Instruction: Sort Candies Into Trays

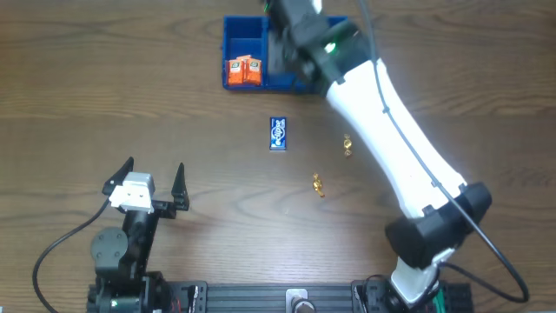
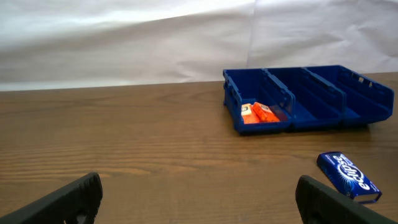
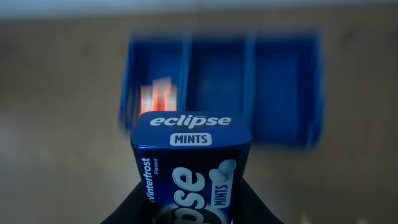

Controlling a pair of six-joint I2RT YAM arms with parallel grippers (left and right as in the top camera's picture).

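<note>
Mint box (image 3: 189,168) in right claw (image 3: 189,210), arm (image 1: 391,130) outstretched toward blue tray (image 3: 224,81).

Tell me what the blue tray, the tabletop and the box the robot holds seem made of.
Blue tray: moulded plastic, slightly glossy, judging by its thin ribbed walls. Tabletop: wood grain with a dull sheen, possibly laminate. Blue box in the right gripper: smooth, printed, round-edged; tin or coated card, I cannot tell which.
</note>
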